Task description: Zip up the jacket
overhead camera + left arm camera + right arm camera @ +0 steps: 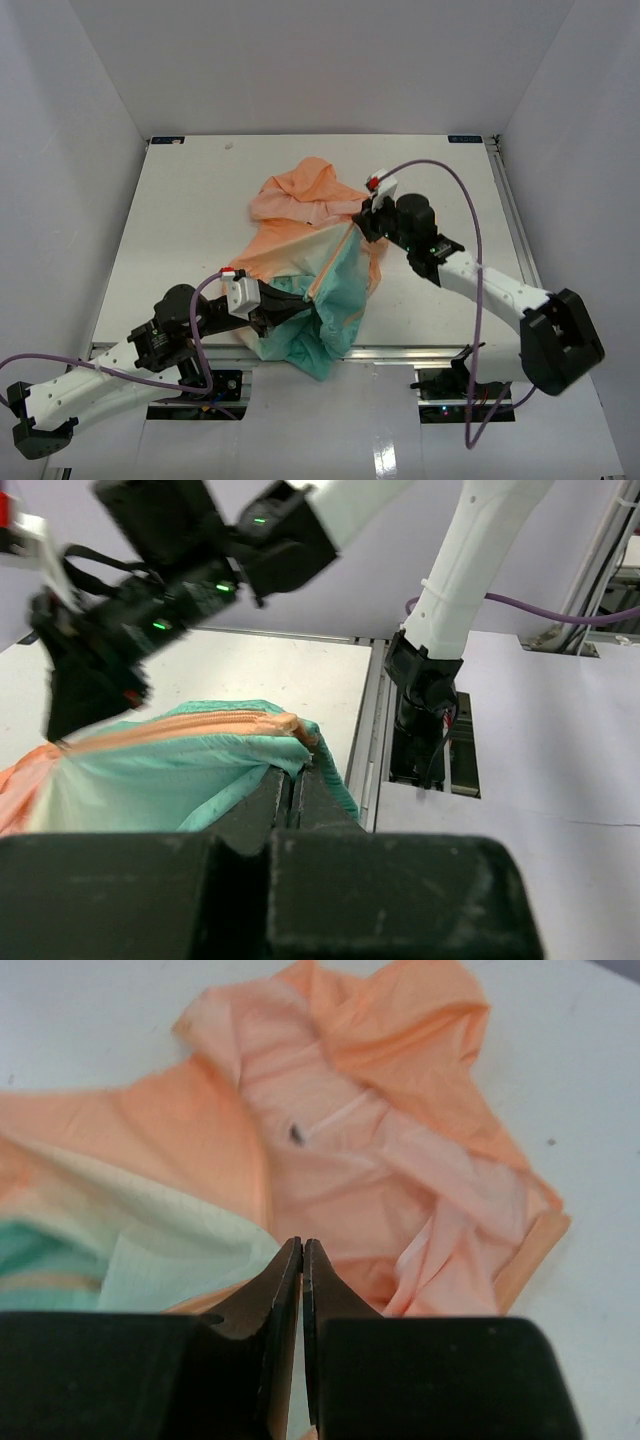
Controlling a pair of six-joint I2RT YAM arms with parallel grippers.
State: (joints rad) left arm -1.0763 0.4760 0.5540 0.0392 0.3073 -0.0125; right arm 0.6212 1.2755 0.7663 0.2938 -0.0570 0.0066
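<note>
White tabletop [180, 230], boxed by pale wall panels [90, 100], carries the peach-to-teal hooded fabric jacket [300, 205] at centre. The left claw [285, 305] pinches its teal hem and the right claw [362, 225] pinches its zipper edge.

A flat white rectangular tabletop [180, 230] fills the middle of the scene, matte and lightly scuffed. A small grey smudge [229, 146] marks it near the far left corner. Plain white panel walls stand around it: one on the left [60, 150], one on the right [580, 120], one at the far side [320, 60]. A silver metal rail [512, 225] runs along the table's right edge, and another [400, 352] along its near edge. Nearer than that lies a glossy white floor sheet [330, 440].
</note>
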